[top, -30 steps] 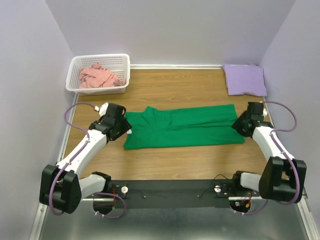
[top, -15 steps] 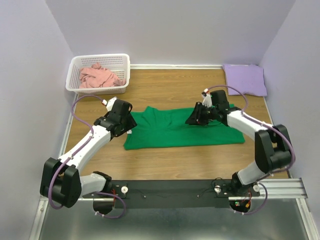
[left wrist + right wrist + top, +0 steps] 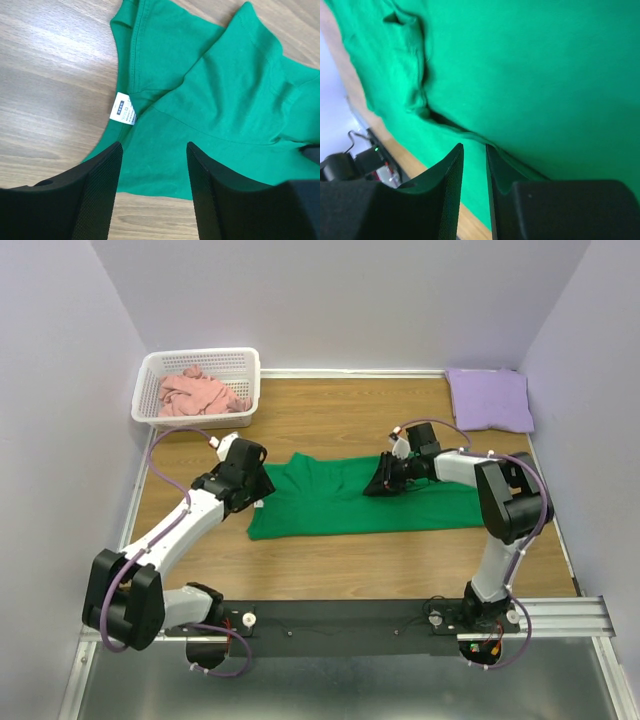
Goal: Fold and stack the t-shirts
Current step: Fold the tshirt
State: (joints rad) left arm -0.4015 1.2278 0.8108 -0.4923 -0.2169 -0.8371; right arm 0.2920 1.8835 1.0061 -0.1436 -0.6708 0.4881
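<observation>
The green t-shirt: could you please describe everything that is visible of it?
The green t-shirt is plain, bright, soft cloth, with a small white neck label. It lies folded into a long band on the wooden table, neck to the left. The left claw stands open over its neck end. The right claw, nearly closed, is at a fold near its middle; a grip cannot be confirmed.

The only print in view is on a small white label [image 3: 123, 110] at the neck of the green t-shirt [image 3: 225, 100], seen from the left wrist. It carries a few short dark lines, too small and blurred to read. Nothing else bears legible text.
</observation>
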